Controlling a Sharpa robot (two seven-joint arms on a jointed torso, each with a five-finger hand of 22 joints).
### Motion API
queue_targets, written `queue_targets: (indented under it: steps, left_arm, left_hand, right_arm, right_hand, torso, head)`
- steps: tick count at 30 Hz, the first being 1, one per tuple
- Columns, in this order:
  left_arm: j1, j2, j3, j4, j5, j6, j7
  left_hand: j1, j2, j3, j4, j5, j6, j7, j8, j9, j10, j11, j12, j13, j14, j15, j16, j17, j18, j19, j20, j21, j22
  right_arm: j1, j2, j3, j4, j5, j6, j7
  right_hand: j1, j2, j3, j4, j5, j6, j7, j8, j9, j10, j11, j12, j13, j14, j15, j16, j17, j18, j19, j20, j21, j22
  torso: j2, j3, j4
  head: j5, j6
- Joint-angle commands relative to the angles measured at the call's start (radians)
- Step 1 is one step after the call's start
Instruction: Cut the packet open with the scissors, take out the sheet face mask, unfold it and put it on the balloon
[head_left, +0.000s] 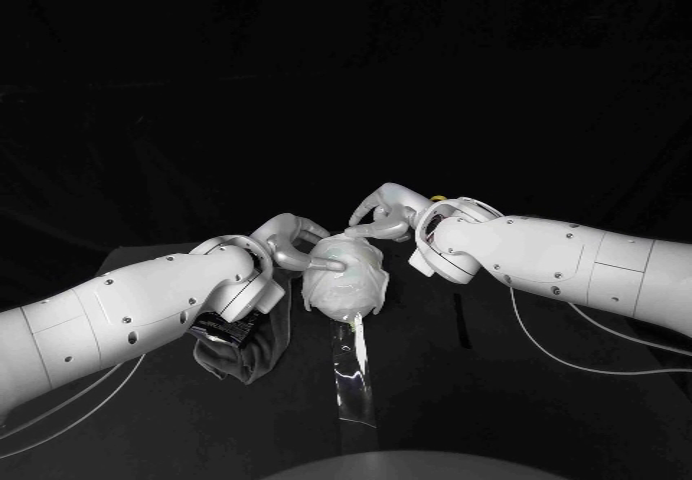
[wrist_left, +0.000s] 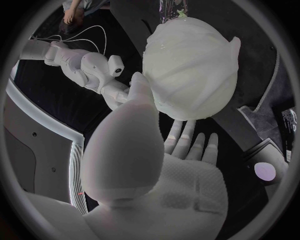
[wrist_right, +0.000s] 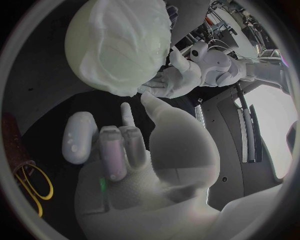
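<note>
The balloon (head_left: 346, 282) stands at the table's middle with the white sheet mask (wrist_left: 190, 65) draped over it; in the right wrist view the mask (wrist_right: 119, 45) wraps its rounded side. My left hand (head_left: 296, 246) is at the balloon's left, one finger pressing on the mask, the others spread below the balloon (wrist_left: 187, 142). My right hand (head_left: 387, 214) hovers at the balloon's far top right, its thumb (wrist_right: 156, 107) reaching to the mask's edge. My left hand holds the balloon steady. Yellow-handled scissors (wrist_right: 34, 187) stick out of a brown holder beside the right hand.
A clear film strip (head_left: 353, 375) hangs from the balloon and trails toward the near edge. A dark crumpled packet (head_left: 238, 350) lies under my left forearm. Thin cables loop beneath both arms.
</note>
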Motion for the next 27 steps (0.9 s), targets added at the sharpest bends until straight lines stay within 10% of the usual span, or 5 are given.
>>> queue_targets:
  steps: [1, 15, 27]
  left_arm:
    - [0.000, 0.001, 0.001, 0.004, 0.007, 0.013, 0.007]
    - [0.000, 0.000, 0.000, 0.005, 0.010, 0.011, 0.008]
    - [0.000, -0.001, 0.000, 0.006, 0.015, 0.010, 0.008]
  left_hand:
    - [0.008, 0.001, 0.003, -0.001, -0.005, 0.006, 0.078, 0.001, 0.002, 0.003, -0.001, 0.002, 0.001, -0.003, -0.005, -0.006, -0.001, -0.009, 0.001, 0.001, -0.001, -0.001]
    - [0.009, 0.002, 0.007, -0.002, -0.005, 0.008, 0.077, 0.003, 0.002, 0.004, -0.001, 0.002, 0.001, -0.003, -0.006, -0.007, -0.001, -0.009, 0.002, 0.001, -0.001, -0.001]
    - [0.010, 0.003, 0.011, -0.002, -0.005, 0.009, 0.077, 0.003, 0.003, 0.005, -0.002, 0.002, 0.001, -0.003, -0.007, -0.008, -0.001, -0.009, 0.003, 0.001, -0.001, -0.001]
  right_arm:
    - [-0.003, 0.007, 0.000, -0.007, -0.001, 0.059, -0.018]
    - [-0.008, 0.014, 0.000, -0.017, 0.012, 0.064, -0.022]
    - [-0.010, 0.012, 0.000, -0.007, 0.008, 0.034, 0.001]
  right_hand:
    - [-0.005, 0.002, -0.007, 0.001, -0.002, -0.004, 0.002, -0.003, 0.001, 0.104, 0.008, 0.005, 0.263, 0.105, 0.009, 0.005, 0.264, -0.014, 0.000, 0.009, 0.003, 0.000]
    - [0.020, 0.040, -0.021, 0.036, -0.002, 0.051, -0.014, 0.012, 0.014, 0.104, -0.004, 0.005, 0.263, 0.105, 0.001, 0.005, 0.264, -0.013, 0.012, 0.015, 0.018, 0.021]
    - [0.143, 0.094, 0.044, -0.017, -0.001, 0.176, -0.086, 0.085, 0.055, 0.104, -0.067, 0.005, 0.263, 0.105, -0.050, 0.005, 0.264, -0.016, 0.026, -0.026, 0.033, 0.041]
  torso:
    - [0.000, 0.0002, 0.0007]
    - [-0.001, 0.0000, -0.0007]
    - [-0.001, -0.0005, -0.0004]
  head:
    - [0.001, -0.001]
    - [0.003, -0.004]
    - [0.002, -0.006]
